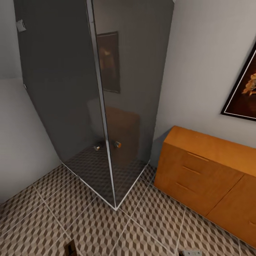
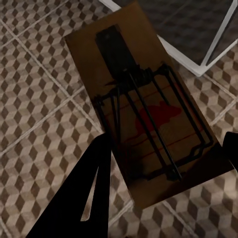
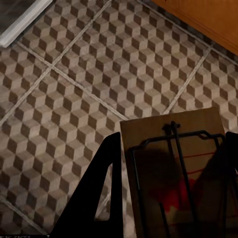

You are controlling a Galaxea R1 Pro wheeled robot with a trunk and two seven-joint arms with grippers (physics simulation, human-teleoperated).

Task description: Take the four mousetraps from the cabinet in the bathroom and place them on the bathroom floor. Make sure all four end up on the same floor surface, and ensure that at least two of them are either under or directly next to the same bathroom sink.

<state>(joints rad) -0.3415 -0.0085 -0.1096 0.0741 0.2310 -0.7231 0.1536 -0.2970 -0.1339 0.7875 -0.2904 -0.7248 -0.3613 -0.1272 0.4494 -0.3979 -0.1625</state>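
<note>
Head view: I face a corner shower with smoked glass panels and a pale frame. On the outside of the glass, low down near the panels' seam, sit two small round chrome fittings; what they are I cannot tell. The glass carries a dim reflection of a framed picture. The cabinet stands just beside the shower, against the wall, with its drawer fronts flush and its top bare; its contents are hidden. A dark-framed picture hangs on the wall above the cabinet. The cube-patterned floor runs from the shower's base toward me.

Left wrist view: my left gripper holds a mousetrap between its dark fingers, which are closed onto the board's long edges. The trap's wire bar and a red mouse print face the camera. The board hangs above the floor, with the shower's base corner beyond its far end.

Right wrist view: my right gripper clamps a second mousetrap, one finger on each side edge. Its wire frame and red print are visible. It too is above the floor, with the cabinet's lower edge beyond it.
</note>
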